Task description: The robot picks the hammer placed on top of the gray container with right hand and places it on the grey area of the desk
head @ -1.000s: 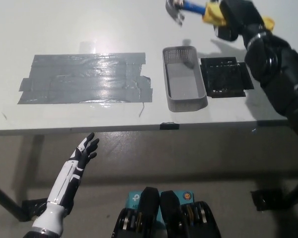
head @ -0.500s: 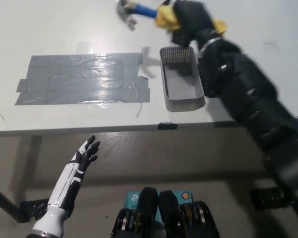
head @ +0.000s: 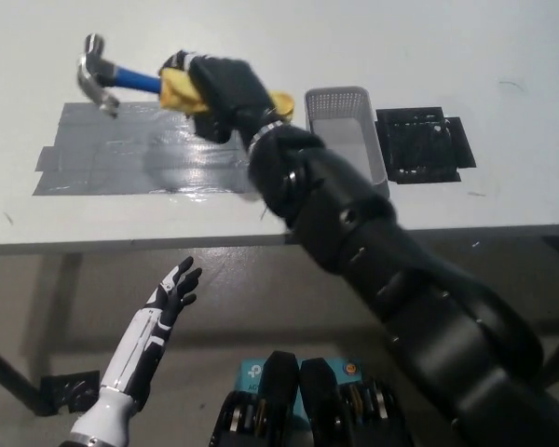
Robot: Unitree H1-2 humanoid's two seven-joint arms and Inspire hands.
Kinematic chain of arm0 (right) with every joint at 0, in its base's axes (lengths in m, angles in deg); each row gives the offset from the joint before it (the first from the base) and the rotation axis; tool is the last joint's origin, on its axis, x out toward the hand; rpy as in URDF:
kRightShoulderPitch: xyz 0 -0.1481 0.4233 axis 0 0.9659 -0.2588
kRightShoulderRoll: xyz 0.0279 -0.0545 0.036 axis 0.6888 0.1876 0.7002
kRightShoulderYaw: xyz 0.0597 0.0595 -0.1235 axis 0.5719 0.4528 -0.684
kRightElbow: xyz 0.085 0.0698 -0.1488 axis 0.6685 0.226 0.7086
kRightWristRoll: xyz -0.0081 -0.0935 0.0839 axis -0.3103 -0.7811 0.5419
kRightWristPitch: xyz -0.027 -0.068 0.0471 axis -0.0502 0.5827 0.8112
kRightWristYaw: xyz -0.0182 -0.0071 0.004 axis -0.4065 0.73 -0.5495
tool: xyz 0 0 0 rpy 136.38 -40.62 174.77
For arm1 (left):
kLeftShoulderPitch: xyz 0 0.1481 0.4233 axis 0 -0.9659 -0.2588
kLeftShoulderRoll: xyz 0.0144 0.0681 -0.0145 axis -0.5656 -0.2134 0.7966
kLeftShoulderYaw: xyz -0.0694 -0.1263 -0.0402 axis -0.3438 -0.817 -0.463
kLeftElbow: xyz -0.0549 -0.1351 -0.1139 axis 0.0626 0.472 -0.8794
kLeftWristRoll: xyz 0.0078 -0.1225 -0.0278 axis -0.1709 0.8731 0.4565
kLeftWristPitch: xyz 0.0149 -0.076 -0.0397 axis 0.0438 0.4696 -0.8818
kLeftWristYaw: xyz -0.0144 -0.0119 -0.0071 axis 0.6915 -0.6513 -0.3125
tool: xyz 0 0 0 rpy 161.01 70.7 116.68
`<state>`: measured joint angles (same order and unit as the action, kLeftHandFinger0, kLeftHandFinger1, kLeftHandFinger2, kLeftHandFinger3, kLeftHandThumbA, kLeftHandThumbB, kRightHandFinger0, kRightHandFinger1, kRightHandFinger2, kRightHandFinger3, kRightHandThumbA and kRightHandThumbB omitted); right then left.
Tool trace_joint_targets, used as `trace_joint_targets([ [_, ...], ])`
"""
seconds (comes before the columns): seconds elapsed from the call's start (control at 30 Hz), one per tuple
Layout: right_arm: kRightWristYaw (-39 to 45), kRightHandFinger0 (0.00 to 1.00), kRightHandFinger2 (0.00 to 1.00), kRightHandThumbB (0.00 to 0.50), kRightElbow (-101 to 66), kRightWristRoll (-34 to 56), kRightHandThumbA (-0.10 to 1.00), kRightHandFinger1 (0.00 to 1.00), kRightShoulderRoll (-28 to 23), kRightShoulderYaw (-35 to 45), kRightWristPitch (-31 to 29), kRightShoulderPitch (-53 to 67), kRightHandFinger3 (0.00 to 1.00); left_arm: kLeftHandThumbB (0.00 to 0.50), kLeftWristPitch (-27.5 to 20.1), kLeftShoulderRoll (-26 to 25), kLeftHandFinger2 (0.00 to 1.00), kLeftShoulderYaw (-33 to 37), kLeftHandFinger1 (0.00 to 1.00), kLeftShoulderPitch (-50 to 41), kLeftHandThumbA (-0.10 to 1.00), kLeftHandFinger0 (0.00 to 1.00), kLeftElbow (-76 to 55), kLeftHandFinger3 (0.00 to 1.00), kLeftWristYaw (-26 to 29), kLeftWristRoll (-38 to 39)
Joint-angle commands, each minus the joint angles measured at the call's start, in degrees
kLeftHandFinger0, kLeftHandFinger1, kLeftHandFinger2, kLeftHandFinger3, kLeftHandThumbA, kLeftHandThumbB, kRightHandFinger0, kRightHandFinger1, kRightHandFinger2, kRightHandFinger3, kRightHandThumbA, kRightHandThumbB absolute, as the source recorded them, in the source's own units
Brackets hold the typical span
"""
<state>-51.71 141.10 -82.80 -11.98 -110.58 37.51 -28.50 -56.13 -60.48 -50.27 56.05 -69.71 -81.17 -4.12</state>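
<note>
My black right hand (head: pixel 222 93) is shut on the hammer (head: pixel 135 79), gripping its yellow grip. The blue shaft and metal head (head: pixel 95 71) stick out to the left, held in the air above the grey taped area (head: pixel 121 154) of the white desk. The grey container (head: pixel 347 110) stands to the right of the hand, partly hidden by my right arm. My white left hand (head: pixel 172 293) rests open below the desk's front edge at the lower left.
A black mat (head: pixel 424 142) lies to the right of the grey container. The desk's front edge (head: pixel 121 244) runs across the middle of the picture, with the floor below it. My right forearm crosses the desk from lower right.
My right hand has carried the hammer leftward, from above the container's far end to above the grey taped area. The left hand has barely moved.
</note>
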Motion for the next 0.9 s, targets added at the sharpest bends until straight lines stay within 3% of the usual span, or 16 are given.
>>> trace_joint_targets([
  [0.0,-4.16,0.0,0.77,0.2,0.69,1.73,-0.1,0.38,1.32,0.6,0.17,-4.94,0.75,0.054,-0.02,-0.42,1.0,0.74,1.0,0.77,1.0,1.0,-1.45,1.0,-1.29,-1.02],
  [0.03,-4.61,0.0,0.74,0.201,1.11,1.61,-0.1,0.36,1.56,0.5,0.46,-4.77,0.7,0.055,0.6,-0.37,1.0,0.84,1.0,0.91,1.0,1.0,-1.76,1.0,-1.34,-1.17],
  [0.1,-4.12,0.0,0.72,0.203,1.86,1.97,-0.1,0.33,2.08,0.76,1.49,-4.72,0.68,0.051,0.45,-0.57,1.0,0.98,1.0,1.1,1.0,1.0,-1.94,1.0,-1.34,-1.83],
  [0.3,-4.2,0.0,0.78,0.156,3.38,1.6,-0.1,0.33,2.75,-0.16,2.3,-1.59,0.76,0.105,2.36,-0.97,1.0,1.59,1.0,1.39,1.0,1.0,-2.21,1.0,-2.07,-2.52],
  [0.4,-5.41,0.0,0.75,0.159,3.66,0.9,-0.1,0.32,3.29,-1.1,1.92,0.89,0.73,0.118,2.24,-0.95,1.0,1.64,1.0,0.31,1.0,1.0,-2.72,1.0,-2.21,-2.5],
  [0.63,-4.04,0.0,0.77,0.14,3.93,1.44,-0.1,0.37,2.93,-1.62,2.11,2.97,0.68,0.078,1.34,-1.84,1.0,1.55,1.0,0.93,1.0,1.0,-2.59,1.0,-2.9,-2.93],
  [0.7,-3.54,0.0,0.75,0.141,3.95,1.35,-0.1,0.36,2.62,-1.75,2.66,3.14,0.71,0.088,1.52,-1.55,1.0,1.53,1.0,1.21,1.0,1.0,-2.13,1.0,-2.93,-2.36],
  [0.77,-3.0,0.0,0.67,0.148,4.0,1.43,-0.1,0.33,2.42,-1.74,2.95,3.41,0.67,0.08,0.88,-1.77,1.0,1.89,1.0,1.23,1.0,1.0,-1.88,1.0,-3.01,-2.78],
  [0.8,-3.31,0.01,0.61,0.159,3.99,1.51,-0.01,0.31,2.2,-1.66,2.95,3.58,0.61,0.078,0.95,-1.9,1.0,2.06,1.0,1.23,1.0,1.0,-1.92,1.0,-3.19,-2.82],
  [0.83,-3.28,0.07,0.75,0.148,3.92,2.0,0.09,0.4,1.96,-1.22,2.74,3.65,0.72,0.083,1.25,-2.11,1.0,2.19,1.0,1.38,1.0,1.0,-1.97,1.0,-3.49,-2.79],
  [0.87,-3.18,0.12,0.76,0.152,3.84,2.17,0.15,0.46,1.8,-1.08,2.62,3.71,0.73,0.084,1.74,-2.12,1.0,2.28,1.0,1.41,1.0,1.0,-2.11,1.0,-3.68,-2.66],
])
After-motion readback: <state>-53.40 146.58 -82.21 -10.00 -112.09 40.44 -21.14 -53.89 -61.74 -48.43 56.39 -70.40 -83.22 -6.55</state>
